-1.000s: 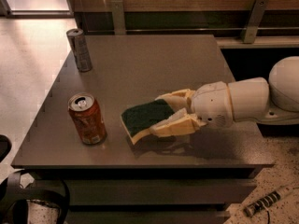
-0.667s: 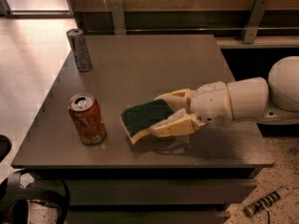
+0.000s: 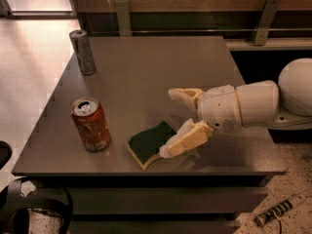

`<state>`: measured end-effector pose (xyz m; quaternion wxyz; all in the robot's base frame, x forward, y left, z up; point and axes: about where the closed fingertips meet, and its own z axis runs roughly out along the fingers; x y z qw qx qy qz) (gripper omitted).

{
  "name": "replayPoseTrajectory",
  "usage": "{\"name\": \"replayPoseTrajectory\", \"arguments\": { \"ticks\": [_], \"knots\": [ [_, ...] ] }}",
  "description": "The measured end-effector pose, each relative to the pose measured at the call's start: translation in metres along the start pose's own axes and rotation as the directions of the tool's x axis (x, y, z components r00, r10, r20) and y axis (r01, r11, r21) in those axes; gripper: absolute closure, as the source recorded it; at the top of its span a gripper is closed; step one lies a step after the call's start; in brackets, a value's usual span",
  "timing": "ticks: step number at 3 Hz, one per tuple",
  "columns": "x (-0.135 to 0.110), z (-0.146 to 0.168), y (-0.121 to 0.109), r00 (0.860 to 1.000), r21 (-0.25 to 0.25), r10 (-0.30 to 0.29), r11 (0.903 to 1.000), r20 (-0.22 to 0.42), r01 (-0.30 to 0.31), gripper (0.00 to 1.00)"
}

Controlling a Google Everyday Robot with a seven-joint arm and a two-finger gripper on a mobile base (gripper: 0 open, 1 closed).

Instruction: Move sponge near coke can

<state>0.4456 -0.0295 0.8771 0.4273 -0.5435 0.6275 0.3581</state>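
The sponge (image 3: 148, 143), dark green on top with a yellow base, lies flat on the table near the front edge. The coke can (image 3: 90, 124), red-orange with a silver top, stands upright just left of it, a small gap between them. My gripper (image 3: 171, 123) reaches in from the right with its fingers spread open. The near finger (image 3: 185, 140) rests against the sponge's right end; the far finger (image 3: 184, 95) is off the sponge, behind it. Nothing is held.
A taller grey-silver can (image 3: 82, 51) stands at the table's far left corner. The dark table (image 3: 161, 67) has its front edge just below the sponge. A wall rail runs behind the table. A cable and dark gear lie on the floor in front.
The gripper has opened and let go of the sponge, which now lies on the table beside the coke can. The gripper has stayed in about the same place.
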Motion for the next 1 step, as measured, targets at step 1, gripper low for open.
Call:
{"name": "replayPoseTrajectory", "arguments": {
  "ticks": [1],
  "knots": [
    [0.0000,0.0001,0.0000,1.000,0.000,0.000,1.0000,0.000,0.000,0.00]
  ]
}}
